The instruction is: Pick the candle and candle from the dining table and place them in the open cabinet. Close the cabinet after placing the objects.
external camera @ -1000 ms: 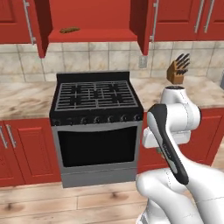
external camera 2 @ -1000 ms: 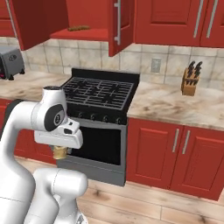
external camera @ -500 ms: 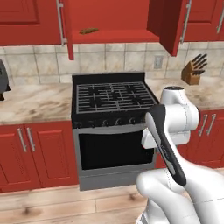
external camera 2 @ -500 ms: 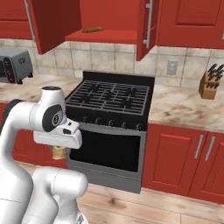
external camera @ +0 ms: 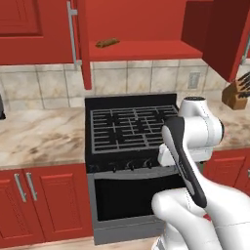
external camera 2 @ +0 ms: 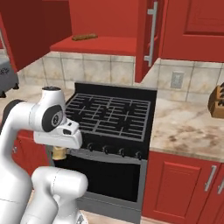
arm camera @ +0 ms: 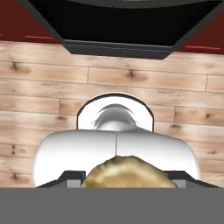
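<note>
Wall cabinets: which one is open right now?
The cabinet directly above the stove, doors swung out, red shelf bare to view with a brown elongated lump lying on it. The wall cabinets either side have their doors shut.

Gripper (arm camera: 127, 177) down, clamping candle (arm camera: 127, 173)

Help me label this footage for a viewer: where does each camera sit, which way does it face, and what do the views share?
Left base view: behind the arm's left, facing the stove and open cabinet; white arm lower right.
Right base view: behind its right, same stove and cabinet; arm lower left, golden candle beneath the hand.
Hand view: on the hand, facing down at the wood floor; tool shut on the candle.
Both base views share the brown lump on the shelf.
</note>
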Tool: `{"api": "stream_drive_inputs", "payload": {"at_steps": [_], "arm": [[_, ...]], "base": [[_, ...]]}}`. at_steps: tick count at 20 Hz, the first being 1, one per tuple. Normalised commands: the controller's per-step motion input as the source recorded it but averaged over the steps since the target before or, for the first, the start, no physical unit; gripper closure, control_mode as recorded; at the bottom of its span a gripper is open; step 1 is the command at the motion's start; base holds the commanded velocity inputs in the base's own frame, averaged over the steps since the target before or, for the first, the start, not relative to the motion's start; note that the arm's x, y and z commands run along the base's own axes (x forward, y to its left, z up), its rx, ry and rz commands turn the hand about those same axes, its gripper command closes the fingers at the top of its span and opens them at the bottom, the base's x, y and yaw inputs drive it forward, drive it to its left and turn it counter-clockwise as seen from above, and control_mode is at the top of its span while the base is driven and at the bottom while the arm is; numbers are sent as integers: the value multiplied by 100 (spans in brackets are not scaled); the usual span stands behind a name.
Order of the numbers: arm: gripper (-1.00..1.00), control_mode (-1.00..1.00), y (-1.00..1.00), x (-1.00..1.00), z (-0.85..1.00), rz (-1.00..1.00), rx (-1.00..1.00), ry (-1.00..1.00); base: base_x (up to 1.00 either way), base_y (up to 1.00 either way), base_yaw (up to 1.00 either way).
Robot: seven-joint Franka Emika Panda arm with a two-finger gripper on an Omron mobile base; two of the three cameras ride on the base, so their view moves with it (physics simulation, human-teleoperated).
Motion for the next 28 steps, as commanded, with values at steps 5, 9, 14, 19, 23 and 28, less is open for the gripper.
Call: {"api": "stream_drive_inputs", "payload": {"at_steps": [5, 9, 14, 19, 23, 28], "arm": [[100, 100, 0, 0, 0, 0, 0, 0], [100, 100, 0, 0, 0, 0, 0, 0], [100, 100, 0, 0, 0, 0, 0, 0], [100, 100, 0, 0, 0, 0, 0, 0], [100, 100, 0, 0, 0, 0, 0, 0], [100, 100, 0, 0, 0, 0, 0, 0]], "base": [[57, 0, 1], [30, 0, 0], [54, 0, 0], [59, 0, 0], [51, 0, 0], [34, 0, 0]]}}
